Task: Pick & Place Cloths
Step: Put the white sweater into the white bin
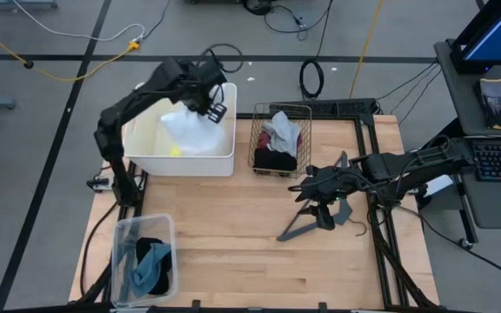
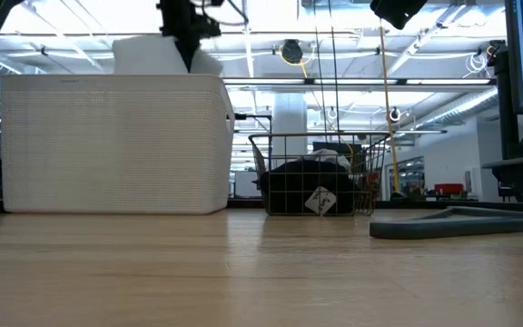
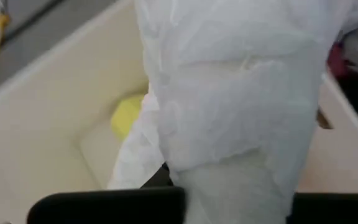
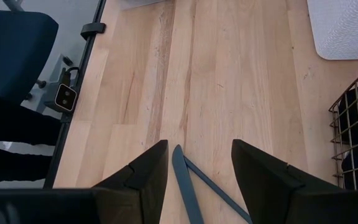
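Cloths here look soft and light: the white lacy piece (image 1: 191,130) hangs limp over the white bin (image 1: 224,161), pinched in the left tool (image 1: 205,106), best gripped at a bunched fold, while the right tool (image 1: 306,185) waits parted above the worktop (image 1: 233,235)

Grey floor (image 1: 50,130) crossed by black tape lines and loose yellow cables (image 1: 76,65); a dark desk with a keyboard (image 1: 500,162) right; bright ceiling strip lights (image 2: 407,41) far off.
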Action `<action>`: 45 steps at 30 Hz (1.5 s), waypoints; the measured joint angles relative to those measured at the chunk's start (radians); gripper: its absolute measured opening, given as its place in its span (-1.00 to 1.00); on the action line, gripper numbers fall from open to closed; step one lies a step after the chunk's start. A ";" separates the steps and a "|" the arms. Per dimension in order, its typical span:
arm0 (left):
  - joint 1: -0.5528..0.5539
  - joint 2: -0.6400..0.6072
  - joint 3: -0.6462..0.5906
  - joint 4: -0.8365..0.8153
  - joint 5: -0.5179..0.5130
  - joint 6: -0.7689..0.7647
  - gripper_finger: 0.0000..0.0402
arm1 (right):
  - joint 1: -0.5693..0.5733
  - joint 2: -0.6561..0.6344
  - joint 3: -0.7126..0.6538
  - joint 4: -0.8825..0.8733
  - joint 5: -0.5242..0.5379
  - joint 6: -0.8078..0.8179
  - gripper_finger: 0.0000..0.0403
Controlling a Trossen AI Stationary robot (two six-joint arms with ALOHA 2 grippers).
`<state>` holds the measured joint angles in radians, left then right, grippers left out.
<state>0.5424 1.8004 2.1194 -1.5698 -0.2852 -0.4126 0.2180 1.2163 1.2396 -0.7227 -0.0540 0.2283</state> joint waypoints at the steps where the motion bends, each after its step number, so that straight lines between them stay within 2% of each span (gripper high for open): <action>1: 0.004 0.000 -0.031 0.001 0.007 -0.025 -0.88 | 0.000 0.000 0.000 0.000 0.000 0.000 -0.16; 9: 0.051 -0.001 -0.247 0.001 0.099 -0.139 -0.88 | 0.000 0.000 0.000 -0.001 0.000 0.000 -0.16; 15: 0.083 -0.001 -0.377 0.016 0.137 -0.153 -0.80 | 0.000 0.000 0.000 -0.002 0.000 -0.001 -0.16; 20: 0.099 -0.001 -0.450 0.052 0.137 -0.172 -0.78 | 0.000 0.000 0.000 -0.002 0.000 -0.001 -0.16; 23: 0.105 -0.001 -0.466 0.060 0.137 -0.172 -0.71 | 0.000 0.000 0.000 -0.002 0.000 -0.001 -0.16; 28: 0.106 -0.001 -0.467 0.059 0.148 -0.136 -0.40 | 0.000 0.000 0.000 -0.001 0.000 -0.001 -0.16; 38: 0.111 -0.001 -0.437 -0.001 0.153 -0.061 0.49 | 0.000 0.000 0.000 0.000 0.000 0.040 -0.16; 40: 0.117 -0.006 -0.419 -0.004 0.196 -0.044 0.62 | 0.000 0.000 0.000 0.000 0.000 0.041 -0.16; 43: 0.145 -0.044 -0.387 0.000 0.331 -0.029 0.77 | 0.000 0.000 0.000 0.000 0.000 0.047 -0.16; 45: 0.152 -0.078 -0.355 -0.001 0.353 -0.035 0.84 | 0.000 0.000 0.000 0.001 0.000 0.053 -0.17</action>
<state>0.6946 1.7229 1.7647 -1.5711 0.0678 -0.4480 0.2180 1.2163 1.2396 -0.7219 -0.0540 0.2810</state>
